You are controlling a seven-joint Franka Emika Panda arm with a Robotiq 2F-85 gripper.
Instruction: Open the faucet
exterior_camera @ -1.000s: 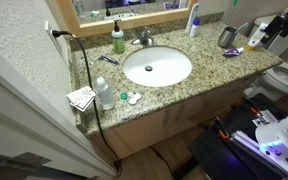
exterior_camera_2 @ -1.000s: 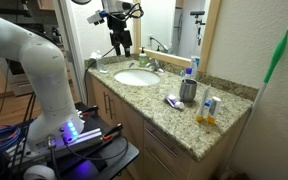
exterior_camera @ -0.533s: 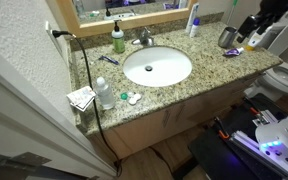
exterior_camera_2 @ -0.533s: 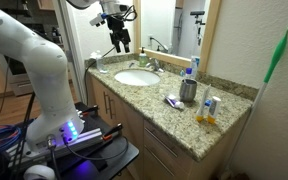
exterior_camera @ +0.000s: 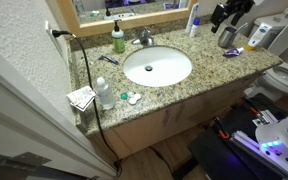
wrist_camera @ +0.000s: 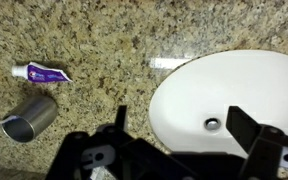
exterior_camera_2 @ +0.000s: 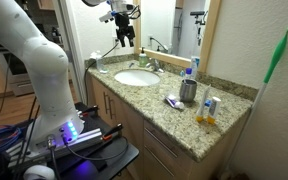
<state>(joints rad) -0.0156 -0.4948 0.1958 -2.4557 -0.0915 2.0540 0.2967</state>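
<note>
The faucet [exterior_camera: 142,38] is a small silvery tap at the back rim of the white oval basin [exterior_camera: 174,65]; it also shows in an exterior view [exterior_camera_2: 156,65] behind the basin [exterior_camera_2: 136,77]. It is out of the wrist view. My gripper [exterior_camera: 222,16] is open and empty, high in the air over the counter, well apart from the faucet. In an exterior view my gripper [exterior_camera_2: 125,38] hangs above the basin. In the wrist view my gripper's fingers [wrist_camera: 181,125] frame the basin [wrist_camera: 234,85] from above.
A green soap dispenser [exterior_camera: 118,40] stands beside the faucet. A metal cup [exterior_camera: 227,37] and a toothpaste tube [exterior_camera: 232,52] lie on the granite counter; both show in the wrist view, cup [wrist_camera: 29,117] and tube [wrist_camera: 42,73]. A black cable [exterior_camera: 84,70] runs down the counter's end.
My gripper has risen and moved in from the counter's end toward the basin. Nothing on the counter has moved.
</note>
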